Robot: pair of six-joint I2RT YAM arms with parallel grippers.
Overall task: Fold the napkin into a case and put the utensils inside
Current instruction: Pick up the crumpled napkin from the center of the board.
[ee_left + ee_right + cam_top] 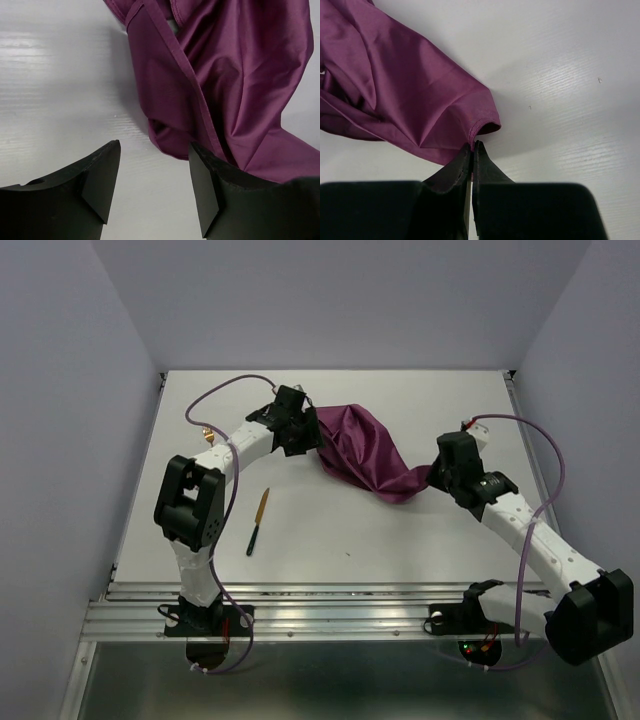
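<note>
The plum-purple napkin [362, 452] lies as a loose, twisted bunch across the back middle of the table; no case is in view. My left gripper [303, 430] is at its left end and stands open [154, 175], with bare table between the fingers and the cloth's folded edge [170, 135] just beyond the right finger [207, 190]. My right gripper [437, 478] is shut on the napkin's hem [473, 146] at its right end. One utensil, a knife [258, 521] with a black handle and gold blade, lies on the table in front of the left arm.
A small gold tip [207, 432] peeks out beside the left forearm; what it belongs to is hidden. The white table [400, 540] is bounded by grey walls at the back and sides and by a metal rail [330, 615] along the near edge.
</note>
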